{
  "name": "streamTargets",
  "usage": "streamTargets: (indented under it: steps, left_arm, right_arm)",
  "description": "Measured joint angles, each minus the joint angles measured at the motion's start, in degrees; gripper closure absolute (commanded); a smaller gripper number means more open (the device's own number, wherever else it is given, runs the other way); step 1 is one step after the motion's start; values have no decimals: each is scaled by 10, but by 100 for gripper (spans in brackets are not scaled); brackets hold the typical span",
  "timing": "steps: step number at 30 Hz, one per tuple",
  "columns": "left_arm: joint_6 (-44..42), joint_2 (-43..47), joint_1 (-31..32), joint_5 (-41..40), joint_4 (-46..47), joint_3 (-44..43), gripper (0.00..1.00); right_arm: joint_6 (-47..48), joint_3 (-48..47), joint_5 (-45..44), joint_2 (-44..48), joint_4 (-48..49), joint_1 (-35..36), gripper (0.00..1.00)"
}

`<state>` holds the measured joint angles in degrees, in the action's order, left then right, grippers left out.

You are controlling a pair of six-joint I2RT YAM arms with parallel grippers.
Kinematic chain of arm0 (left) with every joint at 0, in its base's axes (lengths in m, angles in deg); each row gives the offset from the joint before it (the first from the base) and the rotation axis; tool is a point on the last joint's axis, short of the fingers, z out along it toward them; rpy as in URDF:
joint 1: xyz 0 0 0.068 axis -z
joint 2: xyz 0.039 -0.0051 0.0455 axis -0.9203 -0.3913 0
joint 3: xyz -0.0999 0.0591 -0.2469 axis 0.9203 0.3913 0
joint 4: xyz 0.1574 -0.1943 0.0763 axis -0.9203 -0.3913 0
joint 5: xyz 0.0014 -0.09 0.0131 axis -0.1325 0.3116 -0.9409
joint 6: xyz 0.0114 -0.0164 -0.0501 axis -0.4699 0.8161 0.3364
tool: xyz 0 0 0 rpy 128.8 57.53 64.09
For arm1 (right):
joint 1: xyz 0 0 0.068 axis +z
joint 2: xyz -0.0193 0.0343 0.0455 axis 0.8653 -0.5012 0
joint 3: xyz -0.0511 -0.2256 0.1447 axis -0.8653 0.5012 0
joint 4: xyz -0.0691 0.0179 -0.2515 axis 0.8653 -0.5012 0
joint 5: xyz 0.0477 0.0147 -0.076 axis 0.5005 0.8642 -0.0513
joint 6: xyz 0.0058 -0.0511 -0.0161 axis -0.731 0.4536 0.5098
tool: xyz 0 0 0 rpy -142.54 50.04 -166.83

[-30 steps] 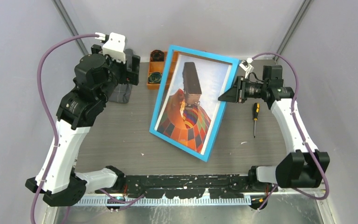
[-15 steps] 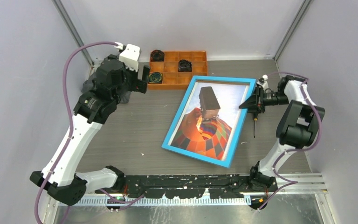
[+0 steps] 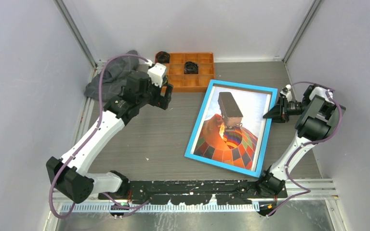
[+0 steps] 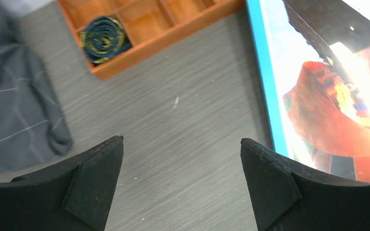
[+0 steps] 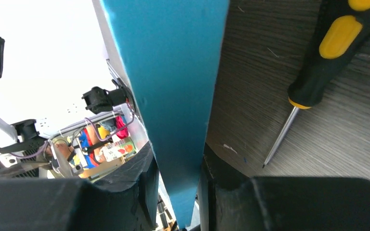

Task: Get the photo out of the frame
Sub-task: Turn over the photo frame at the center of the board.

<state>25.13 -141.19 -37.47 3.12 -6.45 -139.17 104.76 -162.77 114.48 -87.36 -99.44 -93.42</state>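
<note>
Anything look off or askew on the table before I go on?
The frame sits skewed to the table edges, front up, with the photo inside. The right tool pinches its right border. A screwdriver lies loose on the table just beside that border. A grey cloth is bunched at the far left.

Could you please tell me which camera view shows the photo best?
Top external: the whole photo sits in the frame, balloon visible. Left wrist catches only one strip beside the blue border, partly glared. Right wrist shows the blue border edge-on, not the photo.
</note>
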Motion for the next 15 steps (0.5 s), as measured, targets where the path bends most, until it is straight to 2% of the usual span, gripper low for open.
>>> streamTargets:
  steps: [8, 11, 13, 15]
  left_arm:
    - [3, -30, 19, 76, 117, 96, 6]
    - [-8, -72, 48, 77, 149, 110, 14]
    - [-16, -99, 61, 80, 161, 116, 24]
    - [-25, -129, 73, 88, 175, 124, 31]
  right_arm:
    - [2, -43, -59, -13, -37, 8, 99]
    - [-2, -54, -64, -18, -40, 9, 99]
    - [-7, -61, -68, -19, -40, 12, 99]
    - [-11, -65, -71, -19, -40, 14, 99]
